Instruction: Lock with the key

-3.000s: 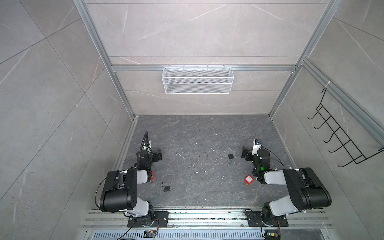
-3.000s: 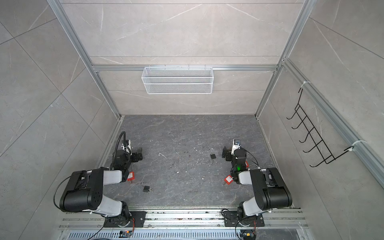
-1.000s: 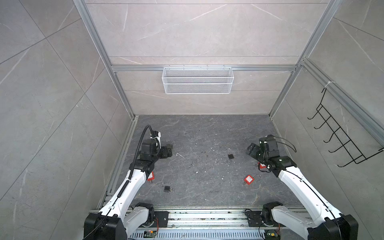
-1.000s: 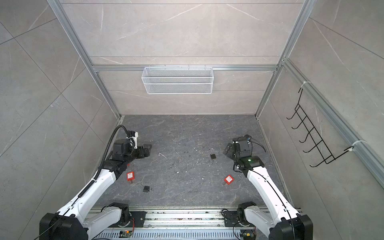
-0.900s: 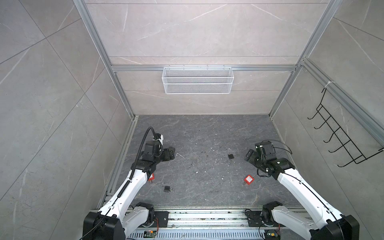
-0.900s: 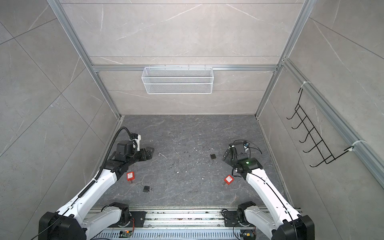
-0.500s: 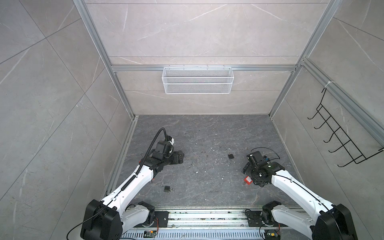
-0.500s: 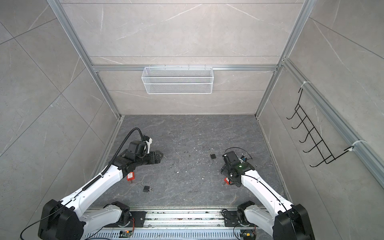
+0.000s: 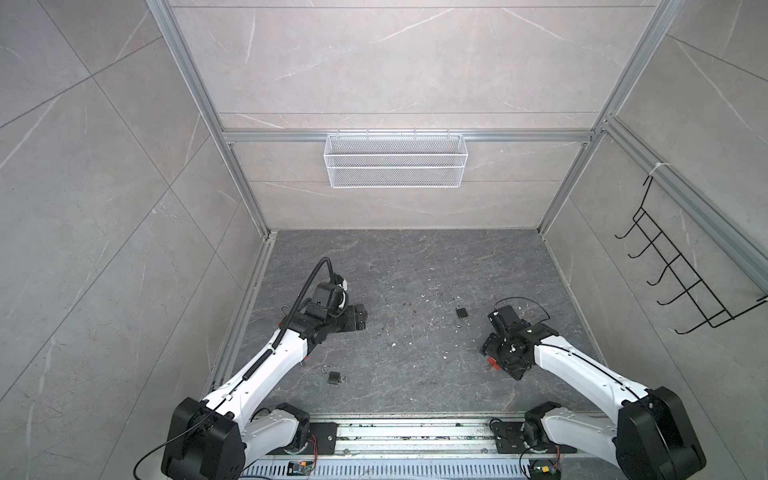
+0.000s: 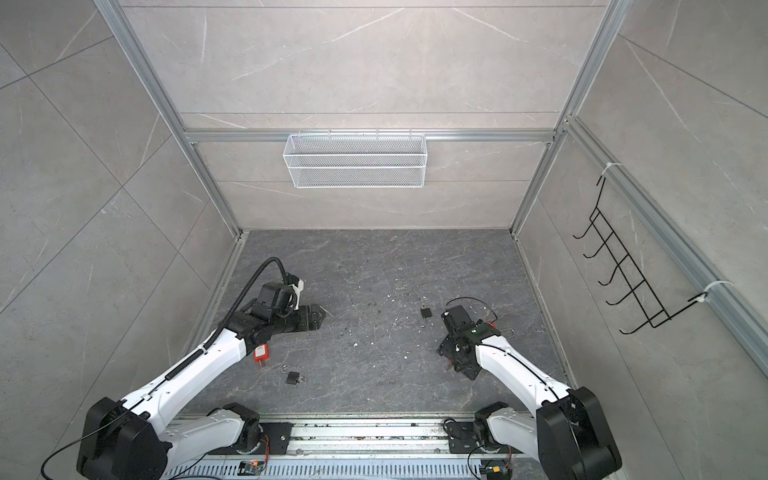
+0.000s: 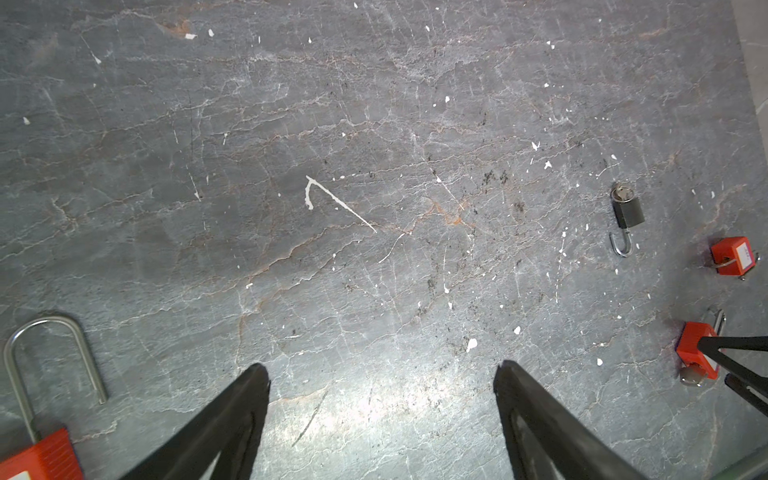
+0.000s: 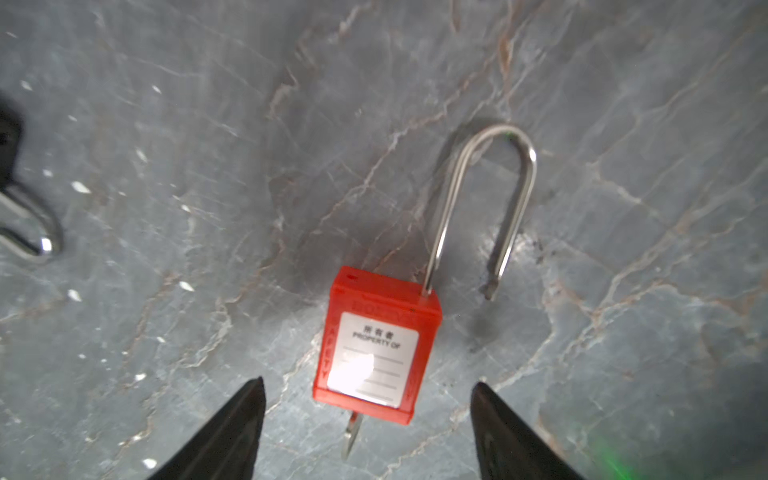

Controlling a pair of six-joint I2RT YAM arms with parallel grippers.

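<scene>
Right end effector (image 12: pixel 369 382) hangs open over a red padlock (image 12: pixel 376 345) lying at about 4 o'clock on the grey table (image 9: pixel 415 270). Its fingers are either side of the lock's body without touching it. The shackle (image 12: pixel 524 191) is sprung, with one leg clear of the body, and a key (image 12: pixel 351 436) juts from the base. At 9 o'clock, the left end effector (image 11: pixel 380 370) is spread wide and holds nothing above bare table.
</scene>
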